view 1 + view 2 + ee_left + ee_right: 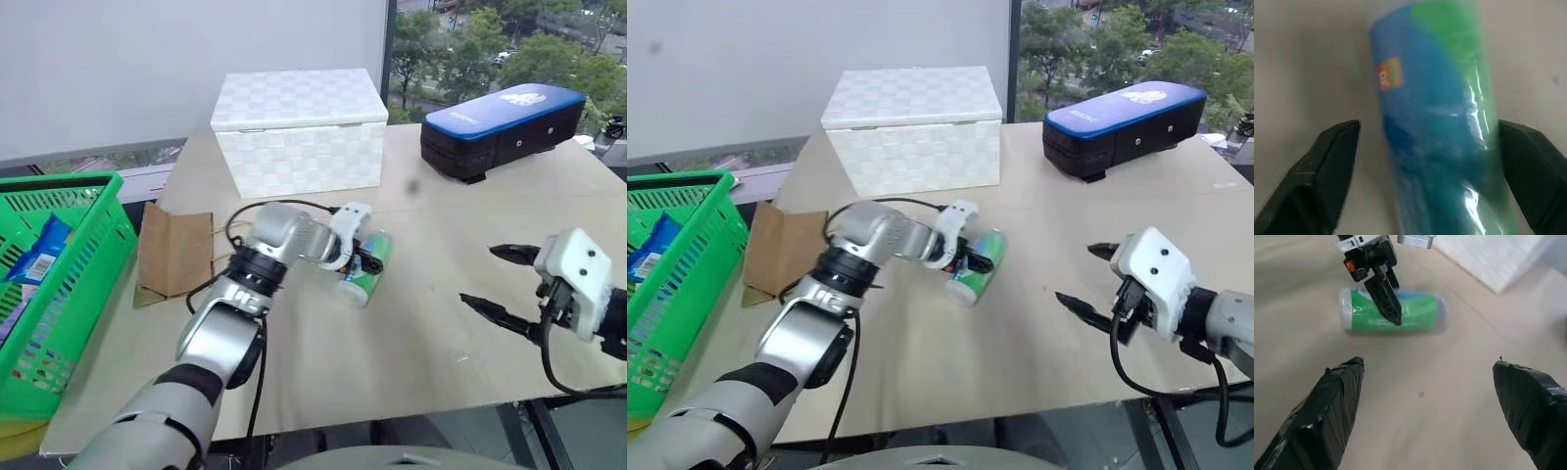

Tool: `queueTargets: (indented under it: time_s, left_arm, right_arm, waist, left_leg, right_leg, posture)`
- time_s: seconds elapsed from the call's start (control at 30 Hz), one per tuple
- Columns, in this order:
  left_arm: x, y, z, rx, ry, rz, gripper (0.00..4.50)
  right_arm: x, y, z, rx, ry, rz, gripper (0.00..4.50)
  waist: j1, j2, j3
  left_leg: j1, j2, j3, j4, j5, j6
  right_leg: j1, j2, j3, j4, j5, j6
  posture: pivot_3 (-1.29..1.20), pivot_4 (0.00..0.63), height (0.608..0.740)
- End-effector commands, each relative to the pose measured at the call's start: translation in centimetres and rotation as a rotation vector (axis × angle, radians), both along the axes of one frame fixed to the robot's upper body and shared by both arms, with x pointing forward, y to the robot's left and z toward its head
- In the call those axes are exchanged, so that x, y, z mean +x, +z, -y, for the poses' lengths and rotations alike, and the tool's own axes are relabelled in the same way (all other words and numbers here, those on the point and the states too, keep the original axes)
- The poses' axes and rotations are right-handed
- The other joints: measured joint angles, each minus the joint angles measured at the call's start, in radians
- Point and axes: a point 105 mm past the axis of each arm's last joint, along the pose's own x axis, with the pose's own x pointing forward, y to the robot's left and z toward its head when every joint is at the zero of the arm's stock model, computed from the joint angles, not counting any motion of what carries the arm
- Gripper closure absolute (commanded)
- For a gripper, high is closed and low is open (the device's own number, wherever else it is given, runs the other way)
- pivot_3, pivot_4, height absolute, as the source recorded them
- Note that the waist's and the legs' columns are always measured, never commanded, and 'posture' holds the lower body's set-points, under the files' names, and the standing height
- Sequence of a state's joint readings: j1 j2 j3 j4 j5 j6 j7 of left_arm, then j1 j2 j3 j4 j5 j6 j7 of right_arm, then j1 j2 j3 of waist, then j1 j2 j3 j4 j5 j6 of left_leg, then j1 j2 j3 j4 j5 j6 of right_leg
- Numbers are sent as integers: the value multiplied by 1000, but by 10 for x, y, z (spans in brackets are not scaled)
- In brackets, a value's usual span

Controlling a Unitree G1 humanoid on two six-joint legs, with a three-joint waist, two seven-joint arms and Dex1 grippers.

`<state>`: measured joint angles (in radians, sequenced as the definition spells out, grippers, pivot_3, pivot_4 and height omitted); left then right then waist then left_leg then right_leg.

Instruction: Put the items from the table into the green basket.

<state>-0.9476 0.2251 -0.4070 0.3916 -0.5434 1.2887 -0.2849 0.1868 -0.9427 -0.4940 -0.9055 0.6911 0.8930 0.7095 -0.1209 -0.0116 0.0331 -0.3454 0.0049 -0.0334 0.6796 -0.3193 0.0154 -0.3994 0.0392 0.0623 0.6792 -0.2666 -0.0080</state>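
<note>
1. Between the fingers (1332,166) of the left gripper (361,257) lay the canister (364,270), on its side on the table (431,333). One finger stood on each side of it, with a gap on at least one side, so the fingers were apart around it and not yet clamped.
2. By the look of it, the step in hand was the grasp of the canister. The next move called for the fingers to press on the round body across its width, firmly enough that it would not roll or slip, then a lift and a carry over to the green basket (93,255) at the robot's left.
3. Off to the right, the right gripper (500,282) hung over bare table with its fingers wide apart and nothing between them, well apart from the canister.
4. Inside the green basket, beside the table's left edge, a packet (44,247) with blue marks already lay against the wall. What else it held could not be told.
5. A white box (299,132) stood shut farther back on the table, contents hidden. A brown paper bag (174,250) lay flat between basket and canister, and a dark case with a blue lid (502,122) sat at the far right.
</note>
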Motion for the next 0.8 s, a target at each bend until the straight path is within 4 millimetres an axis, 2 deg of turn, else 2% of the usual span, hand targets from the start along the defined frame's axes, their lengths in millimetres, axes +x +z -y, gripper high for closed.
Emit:
queueTargets:
  time_s: [0.03, 0.1, 0.13, 0.2, 0.27, 0.33, 0.4, 0.47, 0.57, 0.63, 0.8]
  left_arm:
    - [11, -11, -9, 66, 8, 63, 2119]
    - [11, -2, -3, -14, -8, 77, 2475]
    - [13, 6, -3, -59, -1, 100, 2512]
    - [14, 28, -10, -165, 12, 148, 2512]
    - [12, 62, -32, -287, 42, 233, 2512]
    - [9, 98, -63, -404, 108, 376, 2512]
    - [9, 137, -108, -446, 232, 610, 2512]
    - [3, 161, -150, -349, 350, 792, 2512]
    - [-11, 201, -216, -193, 566, 1071, 2512]
    - [-24, 215, -250, -101, 695, 1161, 2512]
    - [-53, 226, -303, 105, 890, 1255, 2512]
  right_arm:
    - [-4, 10, 2, -14, -18, 51, 0]
    - [-5, 9, 2, -12, -20, 48, 0]
    - [-4, 9, 1, -7, -13, 45, 0]
    - [-3, 8, -5, 14, 12, 39, 0]
    - [1, 13, -14, 35, 60, 66, 0]
    - [7, 23, -27, 86, 122, 113, 0]
    - [13, 38, -43, 154, 202, 186, 0]
    - [18, 53, -58, 211, 280, 251, 0]
    - [25, 75, -78, 324, 399, 320, 0]
    - [30, 82, -87, 373, 460, 326, 0]
    - [40, 85, -94, 379, 547, 319, 0]
  waist:
    - [-11, 1, 0]
    - [-26, 2, 0]
    - [-31, 2, 0]
    - [-40, 2, 1]
    - [-61, 5, 5]
    - [-75, 1, 9]
    - [-74, 0, 9]
    - [-64, 0, 9]
    - [-13, 0, 9]
    - [37, -1, 9]
    - [178, -7, 6]
  left_leg:
    - [2, 0, 1, 0, 0, 0]
    - [5, 0, 2, 0, 0, 0]
    - [6, -2, 2, 0, 0, 0]
    - [7, -2, 4, 0, 1, -2]
    - [7, -1, 5, 0, 1, -2]
    - [3, 1, 6, 0, 1, -2]
    - [0, 3, 0, 1, 3, -5]
    - [0, 4, -4, -1, 3, -6]
    - [2, 3, -6, -8, 3, -7]
    - [1, 3, -6, -9, 3, -7]
    - [-2, -1, -9, -9, 4, -8]
  right_leg:
    - [3, 0, 1, -1, -1, 2]
    - [5, 0, 3, -1, -1, 3]
    - [6, 0, 5, -1, 0, 5]
    - [7, 2, 8, -1, 1, 7]
    - [6, 1, 10, -1, 1, 8]
    - [1, 2, 11, 0, 2, 8]
    - [-3, 8, 16, 0, 2, 7]
    - [-5, 11, 18, 0, 2, 7]
    - [-7, 12, 19, -1, 4, 3]
    - [-9, 11, 19, 0, 4, 3]
    - [-16, 3, 13, -1, 5, 1]
  posture:
    - [-299, 32, 740]
    - [-293, 30, 740]
    - [-286, 29, 740]
    - [-264, 26, 740]
    - [-230, 21, 740]
    - [-166, 14, 740]
    - [-90, 5, 740]
    - [-12, 0, 740]
    - [109, 0, 740]
    - [175, 0, 740]
    - [268, 0, 740]
